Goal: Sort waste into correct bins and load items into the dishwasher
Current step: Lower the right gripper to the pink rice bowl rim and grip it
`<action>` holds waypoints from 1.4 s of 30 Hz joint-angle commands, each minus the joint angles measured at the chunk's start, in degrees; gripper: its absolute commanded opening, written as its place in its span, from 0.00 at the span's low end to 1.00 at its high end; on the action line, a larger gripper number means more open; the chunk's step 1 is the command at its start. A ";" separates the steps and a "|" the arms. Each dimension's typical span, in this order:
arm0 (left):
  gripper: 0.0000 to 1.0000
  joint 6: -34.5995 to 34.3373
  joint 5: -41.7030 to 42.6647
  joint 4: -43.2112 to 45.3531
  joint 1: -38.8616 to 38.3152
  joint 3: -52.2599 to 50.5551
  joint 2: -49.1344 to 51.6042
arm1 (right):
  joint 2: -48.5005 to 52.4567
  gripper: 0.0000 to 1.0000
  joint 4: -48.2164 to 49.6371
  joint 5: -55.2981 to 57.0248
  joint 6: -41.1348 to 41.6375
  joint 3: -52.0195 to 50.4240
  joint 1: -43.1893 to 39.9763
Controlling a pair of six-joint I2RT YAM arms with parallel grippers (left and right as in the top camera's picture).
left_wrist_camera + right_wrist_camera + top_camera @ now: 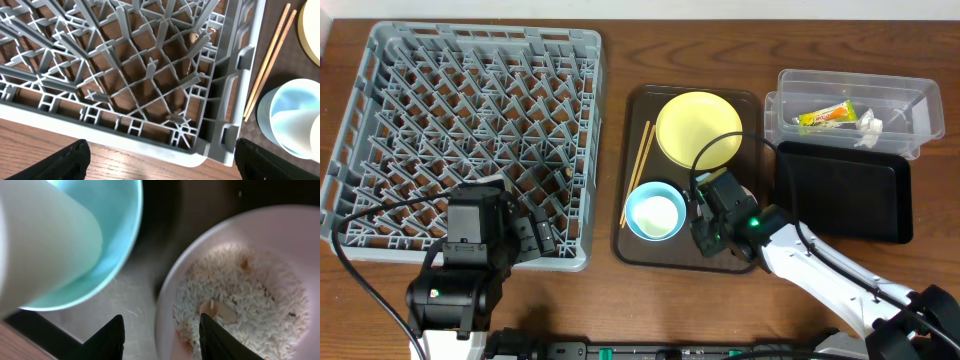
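My right gripper (710,225) (160,330) is open, its fingers straddling the near rim of the white bowl (290,225), one finger inside and one outside. The bowl holds rice crumbs (250,295); the arm hides it from overhead. Next to it is the light blue bowl (655,211) (115,240) with the white cup (660,214) (45,240) in it. The yellow plate (698,128) and chopsticks (637,172) (267,60) lie on the same tray. My left gripper (545,238) (162,160) is open and empty at the grey dish rack's (480,40) (150,70) front right corner.
The dishes rest on a dark brown serving tray (640,250). The clear tub (850,80) at the back right holds the snack wrapper (825,116) and the white tissue (869,125). The black tray (840,190) lies in front of the tub.
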 commanded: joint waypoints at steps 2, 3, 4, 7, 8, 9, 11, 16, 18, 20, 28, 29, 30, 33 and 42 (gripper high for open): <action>0.94 0.90 0.15 -0.17 -0.20 1.36 -0.04 | 0.28 0.41 1.01 0.74 0.68 -1.18 0.90; 0.94 0.90 0.15 -0.17 -0.20 1.36 -0.04 | 0.28 0.40 1.20 0.74 0.70 -1.25 0.90; 0.94 0.87 0.15 -0.17 -0.20 1.36 -0.04 | 0.28 0.39 1.40 0.74 0.70 -1.31 0.92; 0.94 0.87 0.15 -0.20 -0.20 1.36 -0.04 | 0.35 0.39 1.62 0.87 0.70 -1.53 0.90; 0.94 0.87 0.15 -0.20 -0.20 1.36 -0.04 | 0.39 0.38 1.62 0.96 0.70 -1.57 0.90; 0.94 0.87 0.15 -0.20 -0.20 1.36 -0.04 | 0.48 0.37 1.60 0.96 0.70 -1.64 0.90; 0.94 0.87 0.15 -0.20 -0.20 1.36 -0.04 | 0.87 0.36 1.60 0.96 0.72 -1.64 0.90; 0.94 0.90 0.15 -0.20 -0.20 1.36 -0.04 | 3.10 0.31 1.62 0.94 0.72 -1.64 0.92; 0.94 0.90 0.15 -0.17 -0.20 1.36 -0.04 | 4.17 0.27 1.73 0.92 0.74 -1.64 0.92; 0.94 0.90 0.15 -0.20 -0.20 1.36 -0.04 | 4.57 0.22 1.84 0.92 0.76 -1.64 0.90; 0.94 0.90 0.15 -0.20 -0.20 1.36 -0.04 | 4.31 0.01 2.84 0.85 2.97 -0.68 0.90; 0.94 0.90 0.15 -0.20 -0.20 1.36 -0.04 | 4.31 0.01 2.78 0.72 3.34 -0.39 0.90; 0.94 0.90 0.15 -0.20 -0.20 1.36 -0.04 | 4.24 0.01 2.67 0.70 3.34 -0.11 0.90; 0.94 0.87 0.15 -0.20 -0.20 1.36 -0.04 | 3.74 0.01 1.64 0.72 3.32 1.05 0.90; 0.94 0.87 0.15 -0.20 -0.20 1.36 -0.04 | 2.84 0.25 0.94 0.74 3.30 2.56 0.85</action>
